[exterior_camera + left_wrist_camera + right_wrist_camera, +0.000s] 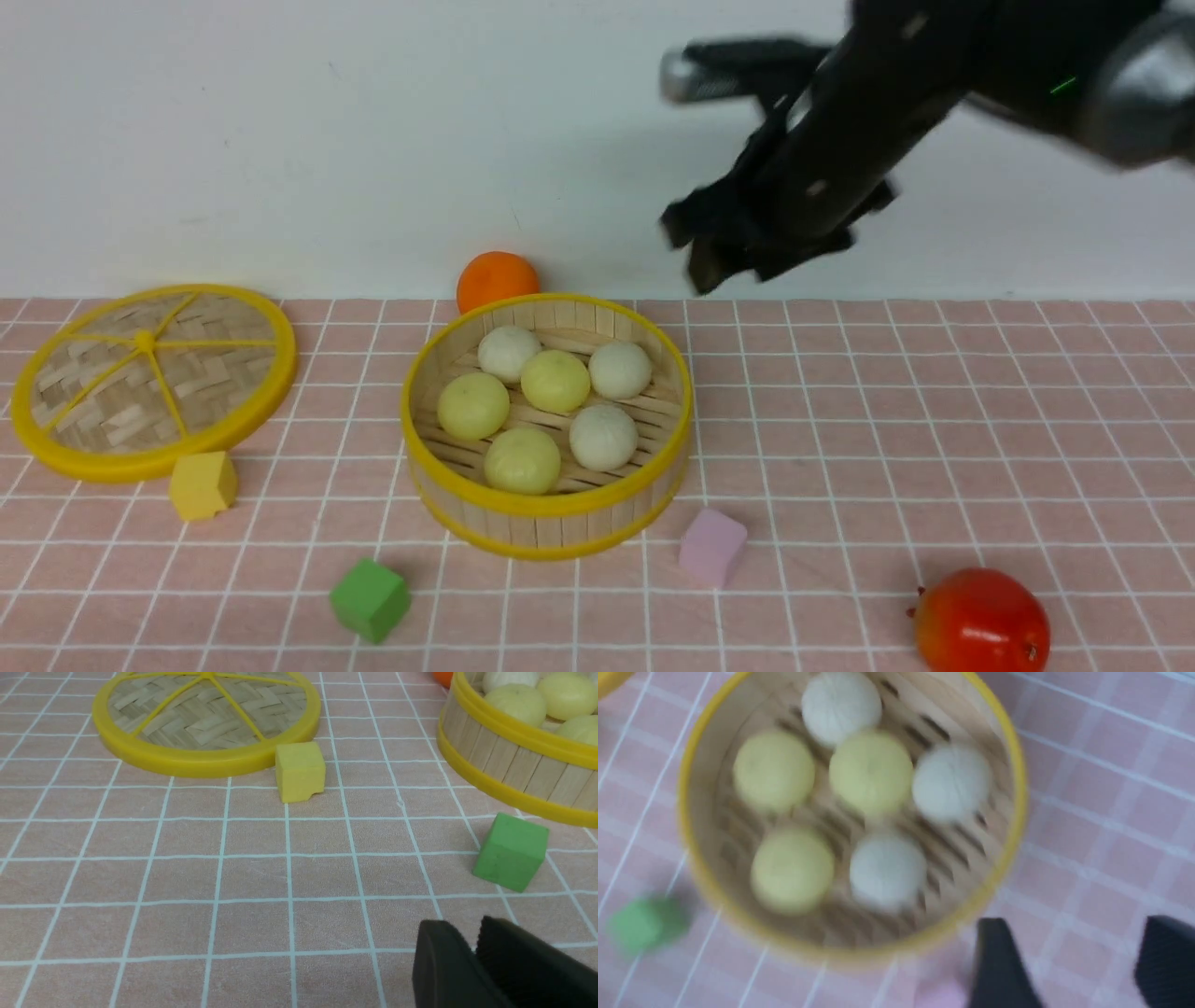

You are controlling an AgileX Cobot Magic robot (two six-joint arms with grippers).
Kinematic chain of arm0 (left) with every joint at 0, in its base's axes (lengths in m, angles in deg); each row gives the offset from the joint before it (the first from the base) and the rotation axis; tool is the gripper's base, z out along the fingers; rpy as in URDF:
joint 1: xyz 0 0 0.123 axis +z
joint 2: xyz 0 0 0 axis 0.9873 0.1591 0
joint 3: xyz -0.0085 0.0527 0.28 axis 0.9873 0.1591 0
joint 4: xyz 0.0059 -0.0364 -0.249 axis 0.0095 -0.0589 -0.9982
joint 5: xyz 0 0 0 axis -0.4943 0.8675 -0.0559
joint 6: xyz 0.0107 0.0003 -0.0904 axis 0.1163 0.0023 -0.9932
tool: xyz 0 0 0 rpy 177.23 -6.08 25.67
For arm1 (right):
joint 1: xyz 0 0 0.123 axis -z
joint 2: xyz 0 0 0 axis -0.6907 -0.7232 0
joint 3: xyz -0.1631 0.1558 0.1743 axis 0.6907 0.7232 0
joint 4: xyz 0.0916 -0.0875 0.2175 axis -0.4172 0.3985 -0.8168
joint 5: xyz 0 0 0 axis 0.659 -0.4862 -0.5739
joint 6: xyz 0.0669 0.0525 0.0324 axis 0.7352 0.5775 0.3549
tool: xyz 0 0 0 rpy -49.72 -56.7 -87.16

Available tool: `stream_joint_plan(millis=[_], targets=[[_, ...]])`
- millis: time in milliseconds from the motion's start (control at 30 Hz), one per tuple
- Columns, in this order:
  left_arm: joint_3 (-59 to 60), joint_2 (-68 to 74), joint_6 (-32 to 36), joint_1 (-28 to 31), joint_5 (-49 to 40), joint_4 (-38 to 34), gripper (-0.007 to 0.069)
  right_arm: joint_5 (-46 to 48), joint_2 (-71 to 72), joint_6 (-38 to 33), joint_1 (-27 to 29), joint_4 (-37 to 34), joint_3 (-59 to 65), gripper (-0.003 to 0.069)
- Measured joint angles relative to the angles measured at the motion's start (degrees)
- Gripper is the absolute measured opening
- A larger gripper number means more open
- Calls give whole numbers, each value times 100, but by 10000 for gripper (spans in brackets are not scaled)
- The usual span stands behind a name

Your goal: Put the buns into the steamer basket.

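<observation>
Nearest the camera, front view: red tomato-like fruit (980, 621) at 4 o'clock from the steamer basket (547, 523); green cube (370, 598) at 7 o'clock, pink cube (712, 546) at 5 o'clock, just beside the basket wall. Yellow cube (202, 484) touching or just short of the near rim of the woven lid (149, 378), lying flat at 9 o'clock, well apart from the basket.

Inside the basket: six buns (555, 380), three pale yellow, three off-white, all on the slatted floor. Orange ball (497, 278) behind the far rim at 11 o'clock.

Right gripper (747, 245) raised in the air beyond the basket at 1 o'clock, blurred in front view. Right wrist view: fingers (999, 966) spread wide, nothing between them, touching nothing; basket below, all six buns countable through the blur.

Left gripper (472, 956) absent from front view; left wrist view only, cut off at frame edge. Fingertips with a narrow gap, holding nothing, low over bare tablecloth (233, 882), near the green cube. Contact with cloth not discernible.
</observation>
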Motion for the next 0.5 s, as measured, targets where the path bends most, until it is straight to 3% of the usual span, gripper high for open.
stream_joint_plan(millis=[33, 100, 133, 200, 500], targets=[[0, 0, 0, 0, 0, 0, 160, 311, 354, 85, 0, -29, 114, 315], [0, 0, 0, 0, 0, 0, 162, 410, 611, 149, -26, -55, 253, 253], [0, 0, 0, 0, 0, 0, 164, 440, 1067, 236, -101, -73, 576, 146], [0, 0, 0, 0, 0, 0, 166, 405, 1545, 296, -220, -85, 1175, 21], [0, 0, 0, 0, 0, 0, 174, 380, 2701, 337, -333, -120, 3005, -6]])
